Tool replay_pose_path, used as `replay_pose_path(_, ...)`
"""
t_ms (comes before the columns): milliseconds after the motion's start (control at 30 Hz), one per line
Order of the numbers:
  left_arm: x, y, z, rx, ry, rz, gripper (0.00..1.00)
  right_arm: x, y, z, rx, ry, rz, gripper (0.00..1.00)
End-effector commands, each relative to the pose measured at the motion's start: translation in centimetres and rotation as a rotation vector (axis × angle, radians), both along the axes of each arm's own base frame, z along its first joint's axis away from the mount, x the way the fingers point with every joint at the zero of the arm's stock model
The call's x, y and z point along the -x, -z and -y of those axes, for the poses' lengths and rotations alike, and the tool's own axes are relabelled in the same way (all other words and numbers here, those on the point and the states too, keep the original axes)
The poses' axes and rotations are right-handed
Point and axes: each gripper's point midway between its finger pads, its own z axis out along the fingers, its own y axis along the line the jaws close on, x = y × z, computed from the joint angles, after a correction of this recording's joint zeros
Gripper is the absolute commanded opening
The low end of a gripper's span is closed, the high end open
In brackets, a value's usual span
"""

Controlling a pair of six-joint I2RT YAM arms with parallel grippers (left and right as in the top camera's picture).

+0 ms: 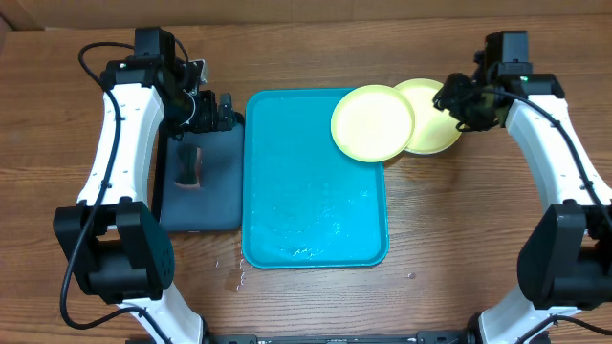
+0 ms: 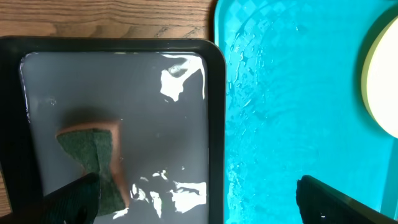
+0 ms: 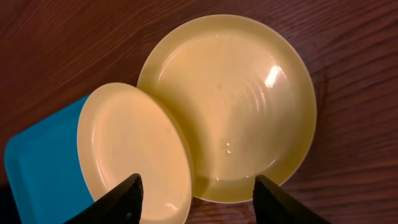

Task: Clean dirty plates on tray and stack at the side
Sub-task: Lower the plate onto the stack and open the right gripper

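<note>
— What colour was the tray (image 1: 316,205)?
— Bright teal, plain. The left plate (image 1: 373,122) and the right plate (image 1: 436,126) were both pale yellow-green.
— And the smaller tray (image 1: 218,191) at the left?
— Dark navy-black. Its sponge (image 2: 93,163) was dark green over orange-brown. The table (image 1: 459,248) was brown wood grain.

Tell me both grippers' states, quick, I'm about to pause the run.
Left gripper: open, holding nothing.
Right gripper: open, holding nothing.

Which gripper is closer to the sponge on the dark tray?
Left. The left gripper hangs over the dark tray beside the sponge; the right gripper is beyond the teal tray, above the two yellow plates.
</note>
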Motion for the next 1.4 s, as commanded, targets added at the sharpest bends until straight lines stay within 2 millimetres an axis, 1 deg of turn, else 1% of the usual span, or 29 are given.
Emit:
replay_pose_path(0, -0.3, -1.3, 0.4, 0.018, 0.013, 0.036, 1.00, 0.3, 1.6, -2.2, 0.007, -0.105, -0.024, 0.60)
replay_pose_path(167, -0.3, -1.3, 0.4, 0.018, 0.013, 0.036, 1.00, 0.3, 2.9, -4.4, 0.036, -0.216, -0.028, 0.64)
replay_pose_path(233, -0.3, -1.3, 0.4, 0.018, 0.013, 0.036, 1.00, 0.5, 3.8, -4.6, 0.064, -0.240, -0.048, 0.64)
replay_pose_path(433, -0.3, -1.3, 0.4, 0.018, 0.013, 0.036, 1.00, 0.5, 6.8, -2.9, 0.168, -0.205, -0.113, 0.65)
replay_pose_path(567, -0.3, -1.3, 0.4, 0.018, 0.013, 0.036, 1.00, 0.3, 7.9, -2.8, 0.177, -0.205, -0.126, 0.64)
replay_pose_path(600, -0.3, -1.3, 0.4, 0.018, 0.013, 0.036, 1.00, 0.3, 8.0, -2.8, 0.176, -0.206, -0.129, 0.63)
replay_pose_path(633, -0.3, -1.3, 0.4, 0.018, 0.013, 0.036, 1.00, 0.3, 8.0, -2.8, 0.176, -0.206, -0.129, 0.58)
replay_pose_path(667, -0.3, -1.3, 0.4, 0.018, 0.013, 0.036, 1.00, 0.3, 8.0, -2.9, 0.170, -0.208, -0.129, 0.56)
replay_pose_path(767, -0.3, -1.3, 0.4, 0.018, 0.013, 0.036, 0.99, 0.3, 8.0, -3.5, 0.159, -0.220, -0.124, 0.54)
replay_pose_path(800, -0.3, -1.3, 0.4, 0.018, 0.013, 0.036, 1.00, 0.3, 8.0, -3.6, 0.159, -0.222, -0.123, 0.51)
replay_pose_path(833, -0.3, -1.3, 0.4, 0.018, 0.013, 0.036, 1.00, 0.3, 7.9, -3.6, 0.160, -0.223, -0.120, 0.46)
replay_pose_path(933, -0.3, -1.3, 0.4, 0.018, 0.013, 0.036, 1.00, 0.3, 7.9, -3.7, 0.160, -0.225, -0.120, 0.38)
replay_pose_path(1067, -0.3, -1.3, 0.4, 0.018, 0.013, 0.036, 1.00, 0.3, 7.9, -3.8, 0.160, -0.226, -0.120, 0.36)
replay_pose_path(1167, -0.3, -1.3, 0.4, 0.018, 0.013, 0.036, 1.00, 0.3, 7.9, -3.8, 0.158, -0.226, -0.120, 0.26)
replay_pose_path(1367, -0.3, -1.3, 0.4, 0.018, 0.013, 0.036, 1.00, 0.3, 8.0, -3.8, 0.159, -0.227, -0.121, 0.23)
